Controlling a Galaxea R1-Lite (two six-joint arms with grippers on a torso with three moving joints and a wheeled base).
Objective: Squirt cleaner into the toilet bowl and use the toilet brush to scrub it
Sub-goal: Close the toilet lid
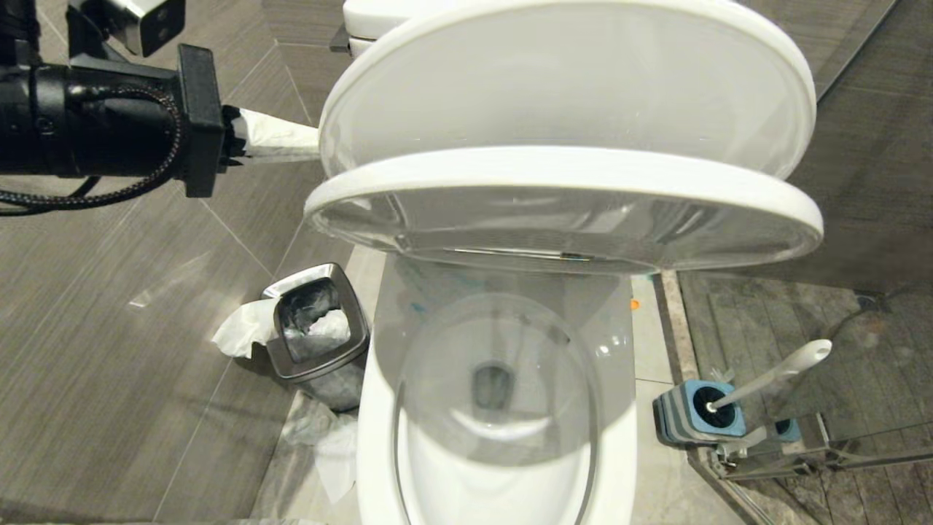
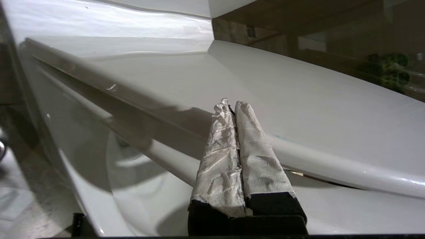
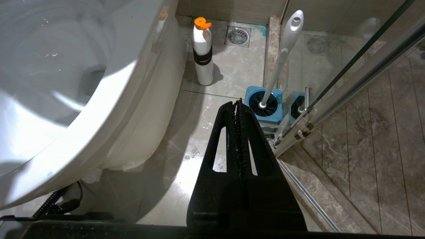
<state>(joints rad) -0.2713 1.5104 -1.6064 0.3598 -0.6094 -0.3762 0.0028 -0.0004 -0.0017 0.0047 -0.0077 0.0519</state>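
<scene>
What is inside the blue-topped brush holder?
The toilet brush stands in the holder, handle leaning out. Only the black bristle top shows; the holder hides the rest.

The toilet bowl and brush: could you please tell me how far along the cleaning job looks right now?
Done: little, only faint turquoise cleaner smears on the toilet bowl rim. In hand: the left claw, shut with paper-wrapped fingers, sits beside the raised lid and seat. Left: the toilet brush stands in its holder, the right claw is shut and empty, and the orange-capped bottle stands on the floor, so squirting and scrubbing likely remain.

Black arm, paper-wrapped left claw (image 2: 232, 109)
</scene>
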